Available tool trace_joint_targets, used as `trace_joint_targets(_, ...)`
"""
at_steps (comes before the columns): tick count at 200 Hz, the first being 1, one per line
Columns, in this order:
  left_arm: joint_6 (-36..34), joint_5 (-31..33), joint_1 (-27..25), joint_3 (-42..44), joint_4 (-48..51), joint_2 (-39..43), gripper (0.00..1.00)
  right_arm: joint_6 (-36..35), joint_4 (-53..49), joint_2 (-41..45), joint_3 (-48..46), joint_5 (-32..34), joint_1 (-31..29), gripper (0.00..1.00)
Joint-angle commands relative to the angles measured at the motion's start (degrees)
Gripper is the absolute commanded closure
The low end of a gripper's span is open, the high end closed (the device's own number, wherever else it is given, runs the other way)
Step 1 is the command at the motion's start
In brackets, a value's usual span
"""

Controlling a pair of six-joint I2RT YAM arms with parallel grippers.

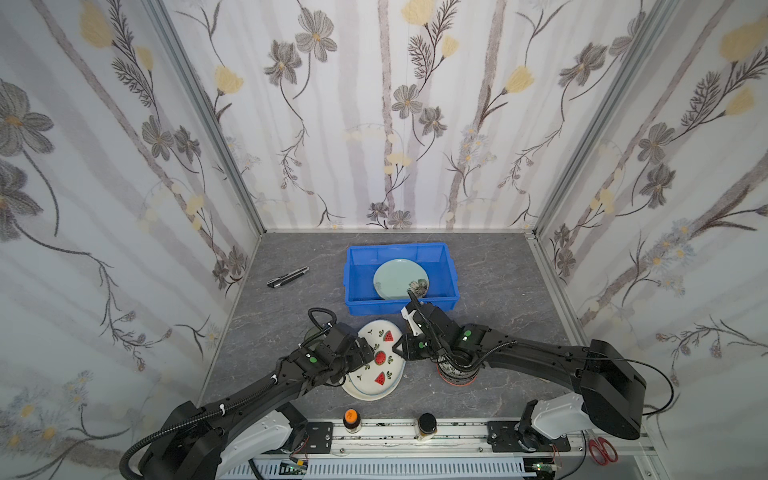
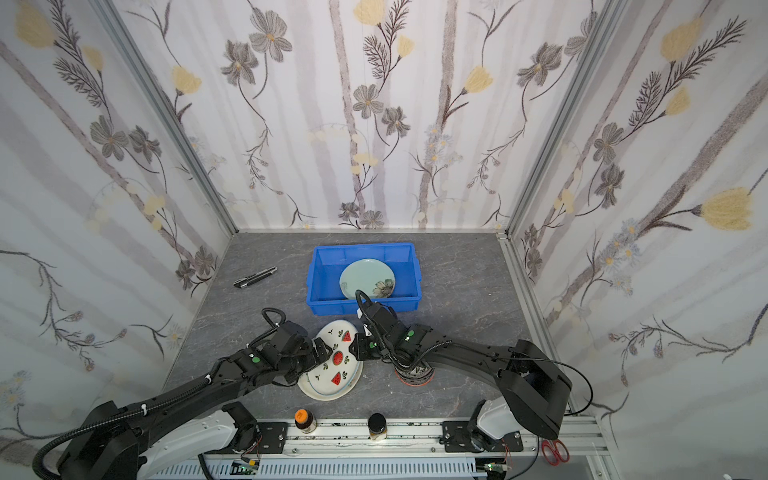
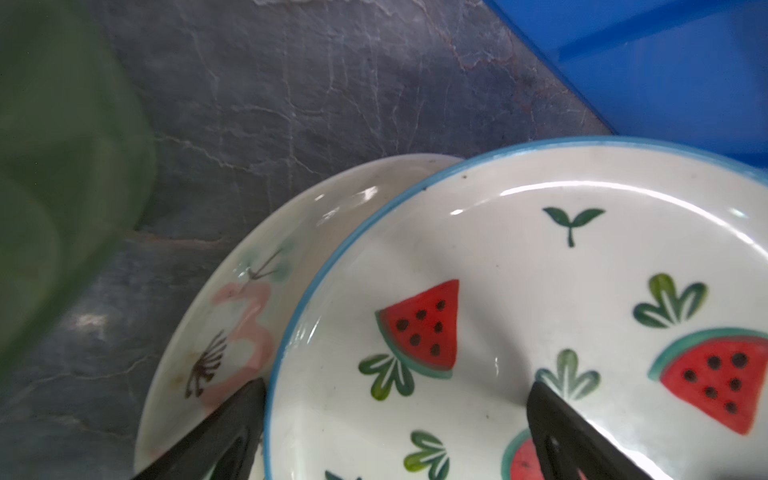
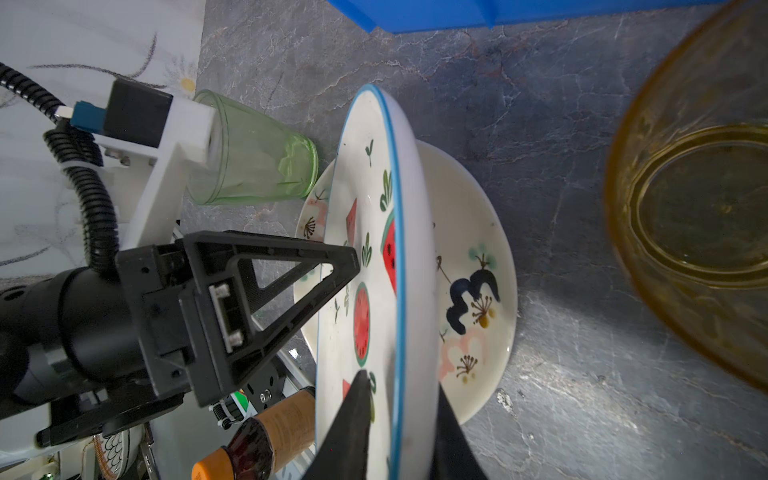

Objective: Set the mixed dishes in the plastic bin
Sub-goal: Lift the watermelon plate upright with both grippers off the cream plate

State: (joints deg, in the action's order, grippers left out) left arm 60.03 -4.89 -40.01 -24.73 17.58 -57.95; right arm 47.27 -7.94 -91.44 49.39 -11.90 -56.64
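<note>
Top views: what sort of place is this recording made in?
Probably a robot test booth, not a home: flowered wallpaper panels held in aluminium posts, a stone-look tabletop, and the left arm and right arm mounted on a metal rail.

- watermelon plate (image 1: 380, 361): white with a thin blue rim; red slices with black seeds and green rinds; green leaf sprigs
- cream plate (image 4: 473, 291): cream; a navy squiggle, pale pink shapes, brown sprigs, faint green tufts
- pale green plate (image 1: 399, 276): pale green; a dark grey flower at one edge
- plastic bin (image 1: 361, 305): bright blue
- green tumbler (image 4: 257, 166): see-through green; amber tumbler (image 4: 698, 232): see-through amber
- bowl stack (image 1: 457, 376): black-and-white pattern; orange at the base
- bench (image 1: 498, 291): dark grey with pale marble veins
- orange-lidded jar (image 1: 351, 417); black-lidded jar (image 1: 427, 424)
- walls (image 1: 124, 166): whitish; grey stripes, grey-brown flowers, yellow blossoms
- scissors (image 1: 602, 451): red handles
</note>
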Motion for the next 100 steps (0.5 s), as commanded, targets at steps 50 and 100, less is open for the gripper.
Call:
trace_joint_targets(50,0.4,-0.6,0.0,0.8,-3.2,3.2,0.0,0.2,3.6,2.5,-0.2,-1.4,0.6,0.96)
trace_joint_targets(100,-3.1,-1.1,0.3,0.7,-3.1,9.9,0.0,-0.1,2.4,4.9,-0.9,-2.0,2.5,1.0)
